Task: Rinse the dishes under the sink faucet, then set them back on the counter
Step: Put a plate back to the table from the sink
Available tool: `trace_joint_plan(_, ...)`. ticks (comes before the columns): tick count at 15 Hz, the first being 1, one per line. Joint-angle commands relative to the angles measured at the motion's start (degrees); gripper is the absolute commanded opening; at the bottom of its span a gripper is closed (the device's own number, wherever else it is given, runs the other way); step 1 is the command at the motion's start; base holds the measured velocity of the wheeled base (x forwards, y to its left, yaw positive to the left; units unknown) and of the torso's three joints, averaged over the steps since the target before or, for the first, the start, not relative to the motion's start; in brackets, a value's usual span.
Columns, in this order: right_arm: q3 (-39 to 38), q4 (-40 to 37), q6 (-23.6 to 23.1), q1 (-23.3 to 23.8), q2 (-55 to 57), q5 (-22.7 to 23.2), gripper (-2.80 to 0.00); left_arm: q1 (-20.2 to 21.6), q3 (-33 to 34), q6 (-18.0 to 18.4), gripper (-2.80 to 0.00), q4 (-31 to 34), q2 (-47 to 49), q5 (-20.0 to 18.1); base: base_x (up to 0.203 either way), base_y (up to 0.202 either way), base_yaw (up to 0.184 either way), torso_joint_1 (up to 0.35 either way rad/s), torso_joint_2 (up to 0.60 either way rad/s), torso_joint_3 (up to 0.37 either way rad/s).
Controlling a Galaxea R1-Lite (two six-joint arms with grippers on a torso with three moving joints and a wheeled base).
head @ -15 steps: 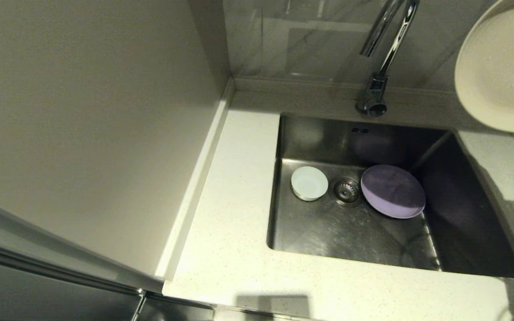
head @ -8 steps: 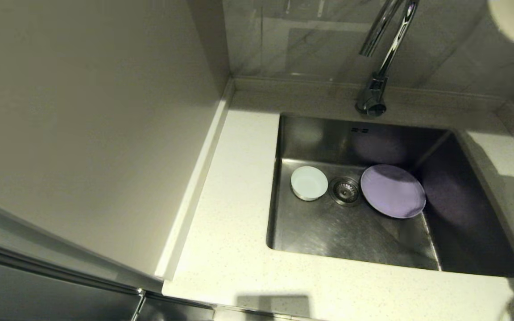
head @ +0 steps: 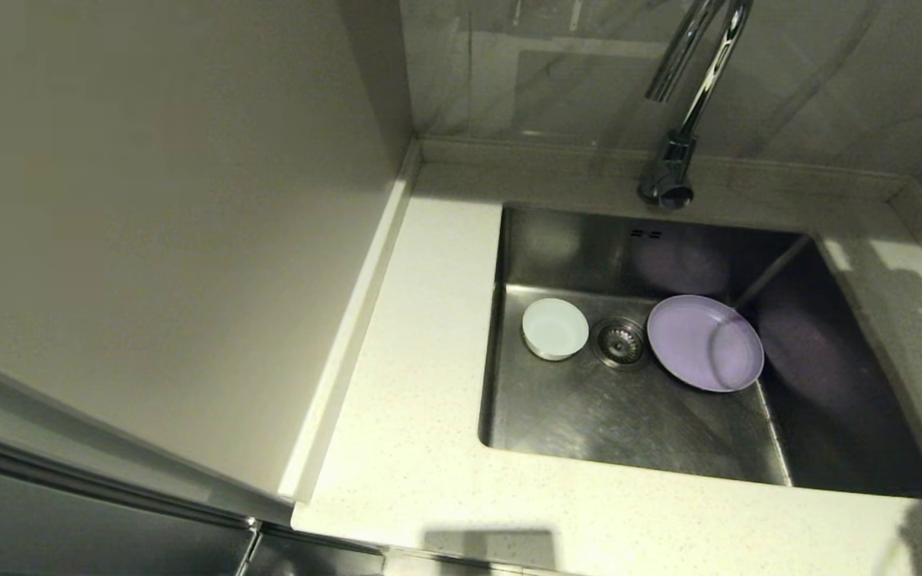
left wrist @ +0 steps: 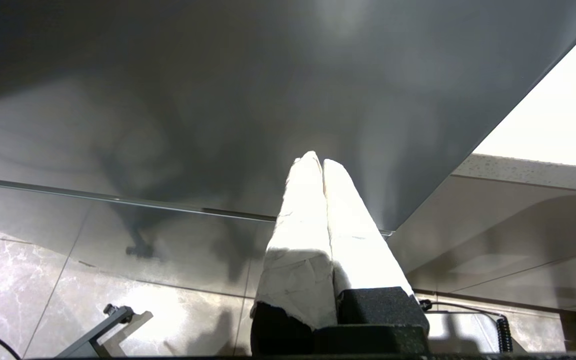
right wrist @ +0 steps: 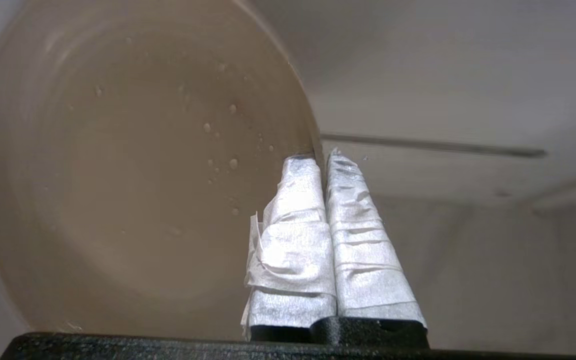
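Cream plate pinched in the right gripper; bowl and purple plate down in the sink.

Head view: the sink point(head: 845, 448) is set into the counter point(head: 413, 448), with the faucet point(head: 689, 96) rising at its back edge. On the sink floor, the white bowl point(head: 555, 328) sits just left of the drain point(head: 619, 342) and the purple plate point(head: 705, 342) just right of it, its far edge leaning toward the sink's right wall. Neither arm shows here. Left wrist view: the left gripper point(left wrist: 322, 165) hangs parked beside a dark cabinet front, well away from the sink, its taped fingers pressed together on nothing. Right wrist view: the right gripper point(right wrist: 324, 160) is clamped on the rim of the cream plate point(right wrist: 133, 170), which stands on edge beside the fingers, its face speckled with water drops.
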State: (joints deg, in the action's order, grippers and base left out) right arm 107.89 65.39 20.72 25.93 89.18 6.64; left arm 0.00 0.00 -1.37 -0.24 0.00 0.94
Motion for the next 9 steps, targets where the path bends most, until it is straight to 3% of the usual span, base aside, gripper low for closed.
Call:
trace_joint_plan(1,-8.8,7.9,0.4,0.3,1.9,1.1,-2.80,0.0,0.0,0.0,-2.80,0.0,-0.1,0.0,0.000,0.000,0.000,0.000,0.00,0.000)
trace_joint_plan(4,-26.5,16.7,0.8,0.6,1.6,4.5,-2.80,0.0,0.0,0.0,-2.80,0.0,-0.1,0.0,0.000,0.000,0.000,0.000,0.00,0.000)
trace_joint_plan(9,-40.7,18.3,-0.1,0.7,-0.5,10.1,-2.80,0.0,0.0,0.0,-2.80,0.0,-0.1,0.0,0.000,0.000,0.000,0.000,0.00,0.000)
